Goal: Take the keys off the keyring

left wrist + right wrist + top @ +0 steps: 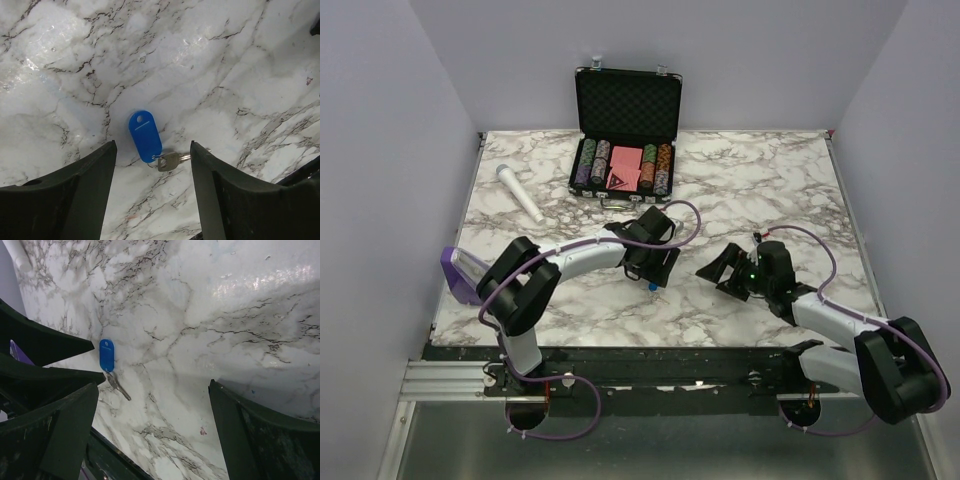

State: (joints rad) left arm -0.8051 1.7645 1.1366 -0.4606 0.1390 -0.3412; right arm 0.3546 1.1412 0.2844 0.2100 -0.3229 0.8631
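Note:
The keyring is a small blue oblong tag [145, 136] lying flat on the marble table [225, 65], with a pale metal key [170, 161] joined to its near end by a thin ring. My left gripper [152, 144] hovers just over them, open, its black fingers [80, 195] either side of the tag and key and touching neither. From above only a blue speck of the tag [651, 283] shows under the left gripper [655, 272]. The right gripper [153, 385] is open and empty, to the right, with tag [106, 355] and key [117, 386] at its left.
An open black case [625, 130] of poker chips and cards stands at the back centre. A white microphone-like stick [520, 195] lies at the back left. A purple object [460, 272] sits at the table's left edge. The dark front rail [115, 455] runs close by.

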